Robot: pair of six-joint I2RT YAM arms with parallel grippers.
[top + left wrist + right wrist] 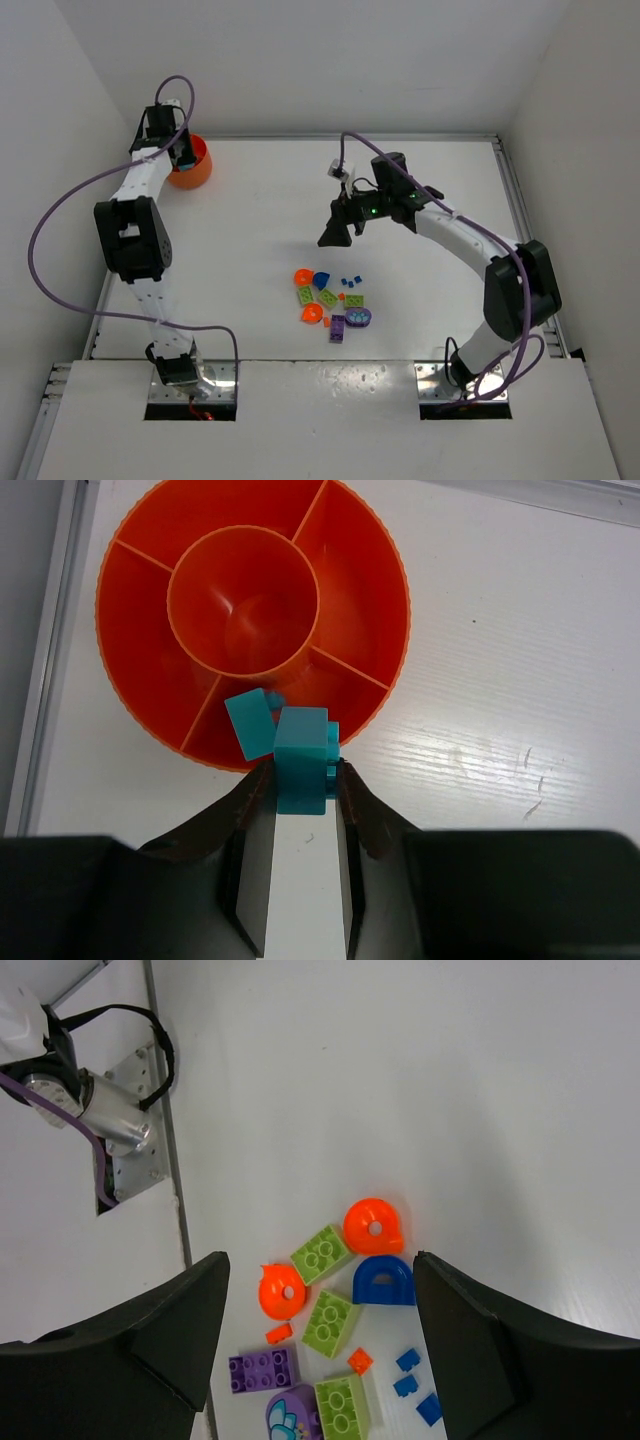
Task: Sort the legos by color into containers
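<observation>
1. Over the far left corner of the table point(450, 200), the left gripper point(300, 780) is hanging at the near rim of the orange bowl point(140, 630).
2. Its fingers are clamping a teal brick point(302, 755) from both sides.
3. A second teal piece point(247, 722) is lying tilted in the outer compartment nearest that gripper; the round centre well is showing bare orange.
4. Near the middle of the table, the right gripper point(335, 233) is hovering with its fingers spread wide apart and gripping nothing.
5. Below it, toward the near edge, the loose legos are sitting in one cluster: two orange rounded pieces point(374, 1225), a blue arch point(382, 1282), three lime bricks point(321, 1252), a purple brick point(262, 1370), and tiny blue bits point(407, 1360).
</observation>
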